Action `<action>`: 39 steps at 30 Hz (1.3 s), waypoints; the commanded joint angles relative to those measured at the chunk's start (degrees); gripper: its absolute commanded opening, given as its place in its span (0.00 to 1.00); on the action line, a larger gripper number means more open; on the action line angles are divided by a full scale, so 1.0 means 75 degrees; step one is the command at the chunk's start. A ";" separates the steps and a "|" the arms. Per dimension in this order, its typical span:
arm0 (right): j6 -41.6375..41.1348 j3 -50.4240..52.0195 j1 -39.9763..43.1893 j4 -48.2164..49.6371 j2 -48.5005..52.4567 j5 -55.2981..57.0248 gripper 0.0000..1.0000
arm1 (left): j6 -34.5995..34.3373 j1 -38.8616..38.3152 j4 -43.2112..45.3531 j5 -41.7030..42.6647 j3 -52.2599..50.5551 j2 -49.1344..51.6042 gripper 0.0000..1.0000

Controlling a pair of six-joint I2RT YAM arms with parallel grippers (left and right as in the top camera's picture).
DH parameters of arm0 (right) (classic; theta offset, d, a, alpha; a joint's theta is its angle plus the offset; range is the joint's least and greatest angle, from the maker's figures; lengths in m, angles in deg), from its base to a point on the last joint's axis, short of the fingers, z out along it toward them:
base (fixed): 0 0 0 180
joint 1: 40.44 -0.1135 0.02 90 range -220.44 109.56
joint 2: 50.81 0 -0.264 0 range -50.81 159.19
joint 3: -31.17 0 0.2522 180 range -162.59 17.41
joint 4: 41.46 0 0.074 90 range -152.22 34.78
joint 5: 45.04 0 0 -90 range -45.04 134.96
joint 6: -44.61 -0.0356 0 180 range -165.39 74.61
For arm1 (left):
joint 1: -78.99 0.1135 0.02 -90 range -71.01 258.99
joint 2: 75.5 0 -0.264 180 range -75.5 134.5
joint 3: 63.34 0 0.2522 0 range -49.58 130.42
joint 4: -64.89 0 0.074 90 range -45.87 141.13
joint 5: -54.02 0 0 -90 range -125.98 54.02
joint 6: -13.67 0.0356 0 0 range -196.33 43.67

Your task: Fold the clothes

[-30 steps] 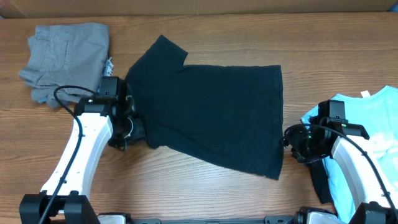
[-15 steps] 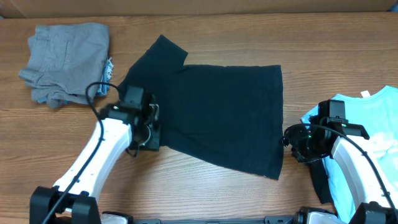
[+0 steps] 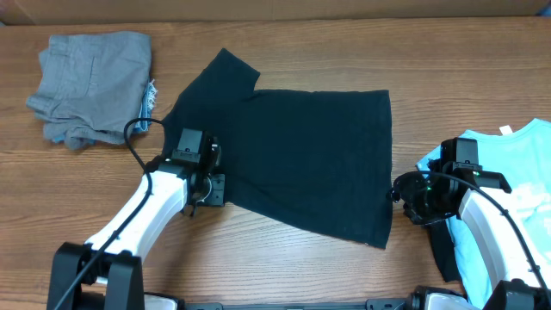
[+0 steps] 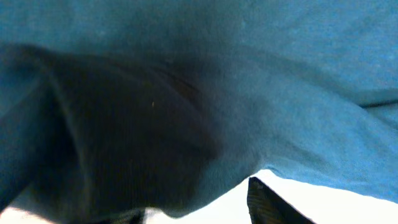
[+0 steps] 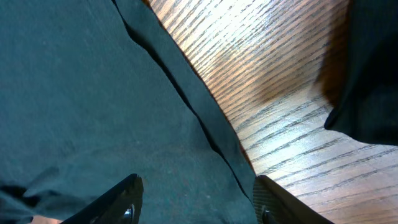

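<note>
Looking down, I see the black T-shirt (image 3: 301, 164) spread flat on the tabletop (image 3: 258, 258). The left gripper (image 3: 212, 189) is at its near sleeve edge, and I cannot tell whether it grips. The right gripper (image 5: 198, 194) is spread apart over the hem.

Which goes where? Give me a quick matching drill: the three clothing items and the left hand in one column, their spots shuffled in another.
Things:
1. black T-shirt
2. grey garments
3. light blue T-shirt
4. left hand

Places:
A. right edge of the table
B. at the black shirt's left edge
C. spread out in the middle
D. far left corner

Pairs: 1-C, 2-D, 3-A, 4-B
</note>
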 commanded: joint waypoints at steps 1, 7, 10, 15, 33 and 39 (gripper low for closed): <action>-0.0029 0.0012 -0.0044 0.0006 -0.0070 0.0070 0.60 | -0.0047 -0.0006 0.0047 -0.0041 -0.0082 0.0265 0.32; -0.0029 0.0012 -0.0044 -0.0006 -0.0070 0.0070 0.60 | -0.0385 -0.0003 -0.0854 0.0431 0.0242 0.0283 0.04; -0.0029 0.0012 -0.0044 0.0003 -0.0070 0.0070 0.60 | -0.0527 0.0003 -0.1874 0.0472 0.0877 0.0283 0.04; -0.0023 0.0012 -0.0044 -0.0044 -0.0070 0.0073 0.60 | -0.0694 0.0087 -0.3870 0.0533 0.2500 0.0283 0.05; 0.0050 0.0023 -0.0044 -0.0119 -0.0067 0.0341 0.64 | -0.0801 0.0087 -0.5511 0.0597 0.3520 0.0294 0.50; -0.0070 0.0440 -0.0047 0.0058 0.0096 0.0300 0.58 | -0.0801 0.0087 -0.5251 0.0446 0.3520 0.0294 0.51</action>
